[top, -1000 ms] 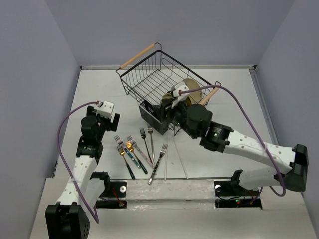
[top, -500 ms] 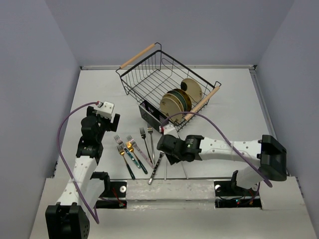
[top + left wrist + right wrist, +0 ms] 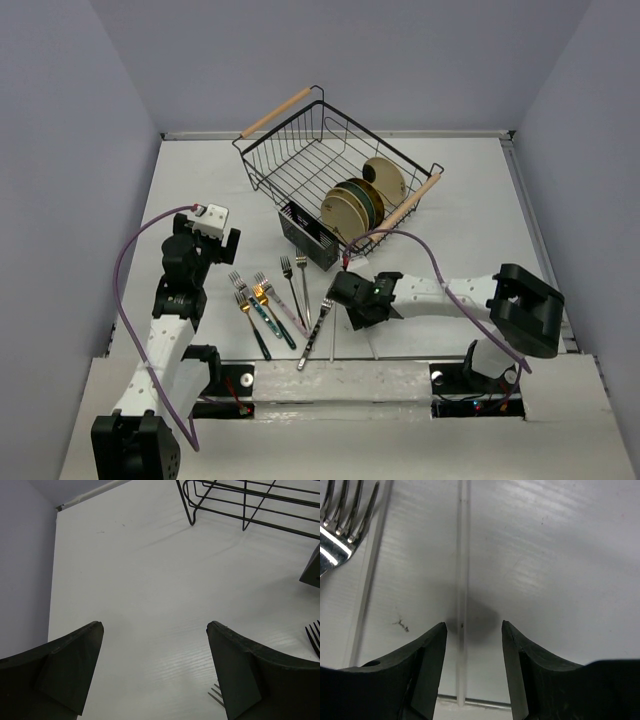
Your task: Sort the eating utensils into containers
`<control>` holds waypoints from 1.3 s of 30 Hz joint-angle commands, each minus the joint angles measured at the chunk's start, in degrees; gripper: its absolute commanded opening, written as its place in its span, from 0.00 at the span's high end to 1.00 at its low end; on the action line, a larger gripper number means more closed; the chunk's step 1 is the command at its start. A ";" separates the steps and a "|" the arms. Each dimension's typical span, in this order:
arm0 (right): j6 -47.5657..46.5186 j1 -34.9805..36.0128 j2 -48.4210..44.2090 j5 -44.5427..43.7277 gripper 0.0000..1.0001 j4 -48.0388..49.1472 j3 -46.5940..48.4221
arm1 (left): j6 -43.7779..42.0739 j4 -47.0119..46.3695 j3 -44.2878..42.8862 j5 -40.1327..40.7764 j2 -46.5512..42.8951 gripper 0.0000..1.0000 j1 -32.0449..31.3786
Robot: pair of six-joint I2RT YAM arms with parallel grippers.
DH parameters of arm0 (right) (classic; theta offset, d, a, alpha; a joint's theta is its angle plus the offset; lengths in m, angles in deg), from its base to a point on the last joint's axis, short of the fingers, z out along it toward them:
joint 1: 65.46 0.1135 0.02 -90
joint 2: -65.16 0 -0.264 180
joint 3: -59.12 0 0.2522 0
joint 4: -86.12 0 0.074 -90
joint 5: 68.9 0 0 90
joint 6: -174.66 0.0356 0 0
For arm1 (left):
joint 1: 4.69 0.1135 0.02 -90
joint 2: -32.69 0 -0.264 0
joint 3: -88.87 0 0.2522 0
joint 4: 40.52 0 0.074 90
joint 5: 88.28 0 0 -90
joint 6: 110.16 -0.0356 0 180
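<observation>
Several forks (image 3: 270, 305) lie side by side on the white table, in front of the small black caddy (image 3: 305, 236). The rightmost is a silver fork (image 3: 318, 330) with a dark, patterned handle; its head shows at the top left of the right wrist view (image 3: 340, 525). My right gripper (image 3: 340, 300) is open and empty, low over the table just right of that fork's head, its jaws (image 3: 474, 630) astride a thin, pale stick. My left gripper (image 3: 207, 238) is open and empty (image 3: 155, 630), up and left of the forks. Fork tines (image 3: 216, 692) peek past its right finger.
A big black wire basket (image 3: 300, 165) with wooden handles stands behind the caddy and holds several round plates (image 3: 360, 200). Its wire foot (image 3: 240, 500) and a corner of the caddy (image 3: 312, 567) show in the left wrist view. The table's near edge runs just below the forks.
My right arm has swung from the caddy down to the table beside the rightmost fork, then shifted slightly. The forks and my left arm have not moved.
</observation>
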 commanded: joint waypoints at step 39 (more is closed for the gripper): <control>-10.46 6.55 -5.64 -3.66 1.00 -8.21 9.49 | -0.77 -2.71 1.25 1.47 -2.95 0.01 0.35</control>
